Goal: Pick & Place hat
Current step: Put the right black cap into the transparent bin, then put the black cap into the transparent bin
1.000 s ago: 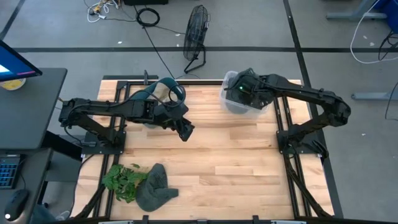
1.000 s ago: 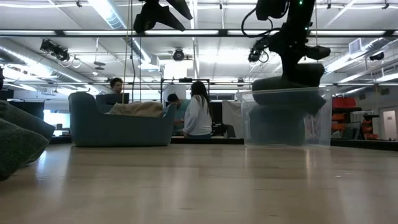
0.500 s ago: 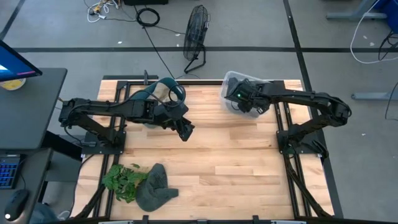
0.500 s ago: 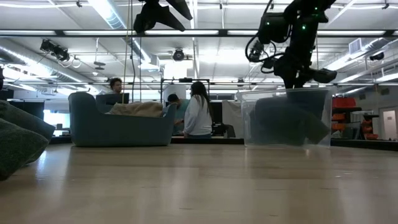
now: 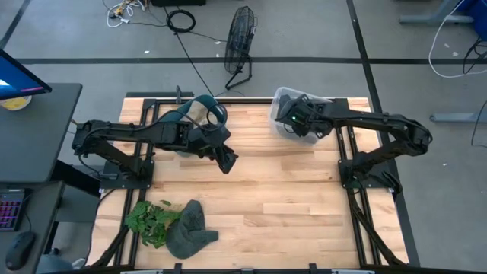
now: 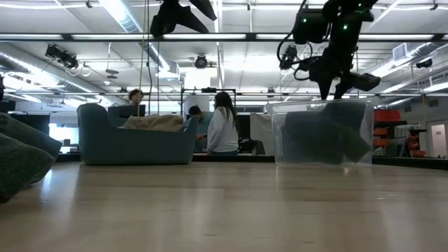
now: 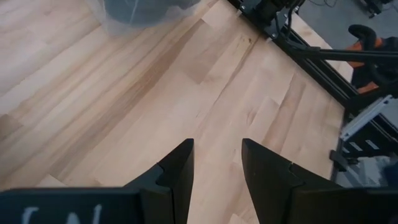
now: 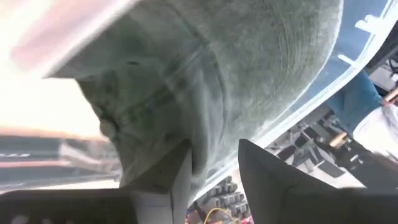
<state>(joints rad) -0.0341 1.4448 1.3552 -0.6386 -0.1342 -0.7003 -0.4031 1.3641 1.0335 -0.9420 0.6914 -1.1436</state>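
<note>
Open-plan lab: wooden rig table [image 5: 251, 183], ceiling lights, seated people [image 6: 222, 129].

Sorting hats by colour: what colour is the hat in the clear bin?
Grey hat; shows best in the right wrist view.

A bin [image 5: 288, 122] sits at the table's [image 5: 266, 190] far edge, right of centre, with a hat [image 6: 325, 136] in it. My right gripper [image 6: 334, 87] is above the bin. A second hat [image 5: 189, 228] and greens [image 5: 151, 217] lie touching at the near left corner; my left gripper [image 5: 227, 162] is mid-table.

high: overhead | low: tabletop level | both show clear bin [image 5: 283, 97]
</note>
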